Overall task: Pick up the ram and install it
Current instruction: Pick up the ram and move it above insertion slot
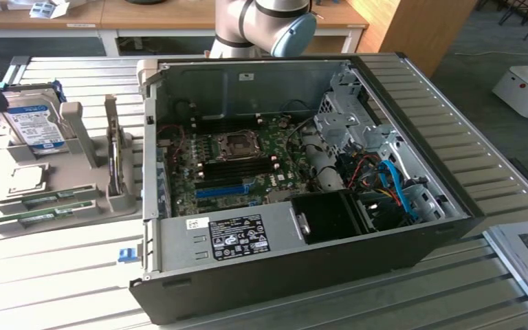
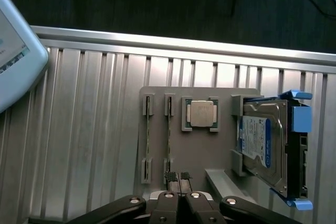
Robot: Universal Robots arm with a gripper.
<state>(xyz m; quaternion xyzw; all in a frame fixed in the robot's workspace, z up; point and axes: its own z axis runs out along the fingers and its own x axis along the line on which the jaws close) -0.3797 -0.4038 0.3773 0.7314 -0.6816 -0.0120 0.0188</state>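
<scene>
Two ram sticks stand on edge in slots of a grey holder point(image 2: 199, 156): one ram stick point(image 2: 147, 140) and a second ram stick point(image 2: 169, 141) beside it. My gripper point(image 2: 177, 177) hovers above the holder, shut with nothing between its fingers, its tips close to one end of the second stick. In the exterior view the same green ram sticks point(image 1: 55, 199) lie low in the holder point(image 1: 80, 206), on the exterior view's left of the open computer case point(image 1: 291, 261). The motherboard point(image 1: 236, 161) lies exposed inside the case.
The holder also carries a silver processor chip point(image 2: 201, 114) and a blue-labelled hard drive point(image 2: 265, 145) in a blue bracket. The case holds a long blue slot point(image 1: 223, 190), a drive cage point(image 1: 346, 117) and cables point(image 1: 388, 185). The robot arm point(image 1: 264, 24) rises behind the case. The table point(image 1: 62, 275) is slatted metal.
</scene>
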